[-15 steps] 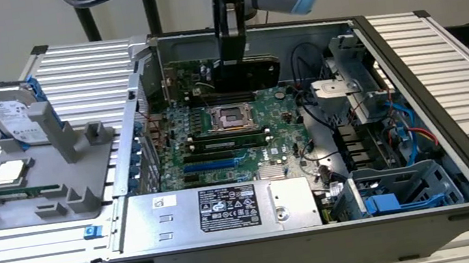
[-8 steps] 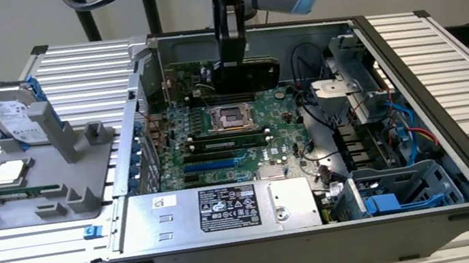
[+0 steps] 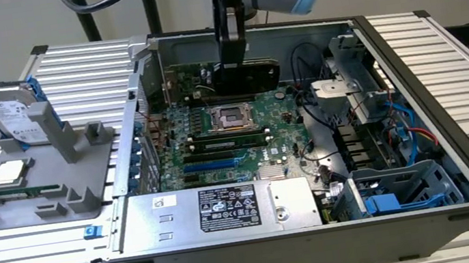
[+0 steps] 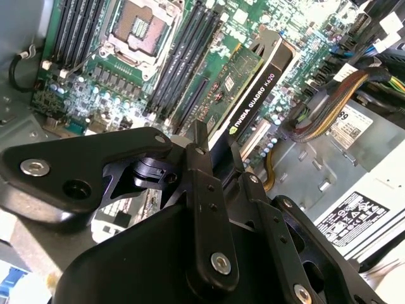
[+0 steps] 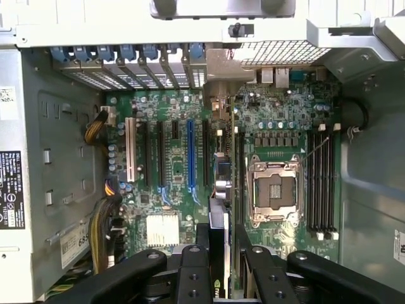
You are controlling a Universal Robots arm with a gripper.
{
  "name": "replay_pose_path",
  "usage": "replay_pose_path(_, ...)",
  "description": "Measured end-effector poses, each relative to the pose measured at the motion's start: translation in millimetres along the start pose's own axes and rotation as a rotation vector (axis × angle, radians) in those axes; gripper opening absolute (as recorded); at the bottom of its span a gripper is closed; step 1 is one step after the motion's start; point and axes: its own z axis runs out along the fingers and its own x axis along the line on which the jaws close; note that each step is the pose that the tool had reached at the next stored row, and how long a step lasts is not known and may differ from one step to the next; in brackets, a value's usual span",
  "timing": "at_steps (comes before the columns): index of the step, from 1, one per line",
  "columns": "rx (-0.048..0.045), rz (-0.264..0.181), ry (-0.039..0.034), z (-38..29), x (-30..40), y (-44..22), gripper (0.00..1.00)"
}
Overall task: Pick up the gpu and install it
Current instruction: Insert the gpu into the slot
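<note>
Table (image 3: pixel 445 60): slatted metal top under everything, pale wall behind.
Fixture (image 3: pixel 33 201): grey stand at the exterior view's left, well apart from the work, with a drive (image 3: pixel 14 117) upright and a chip (image 3: pixel 8 172) flat; no hazard from it.
Case (image 3: pixel 404 31): open tower on its side, board (image 3: pixel 217 141) facing up.
Slots (image 5: pixel 190 155): several alike, side by side; the likely error is lowering into the wrong one, or off its line, and jamming on entry.
Gpu (image 3: pixel 259 76): held on edge over the board, beside the socket (image 3: pixel 230 115); a tilt could let it strike there.
Gripper (image 3: pixel 232 63): fingers narrow, pinching the gpu's top edge; the hold is thin, so a downward push may make it slip.
Cables (image 3: pixel 303 60): near, on the exterior view's right; may snag.
</note>
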Motion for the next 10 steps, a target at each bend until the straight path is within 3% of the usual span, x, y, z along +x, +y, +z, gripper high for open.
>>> replay_pose_path(10, 0.0002, 0.0, 0.0039, 3.2, 0.0, 0.0, 0.0)
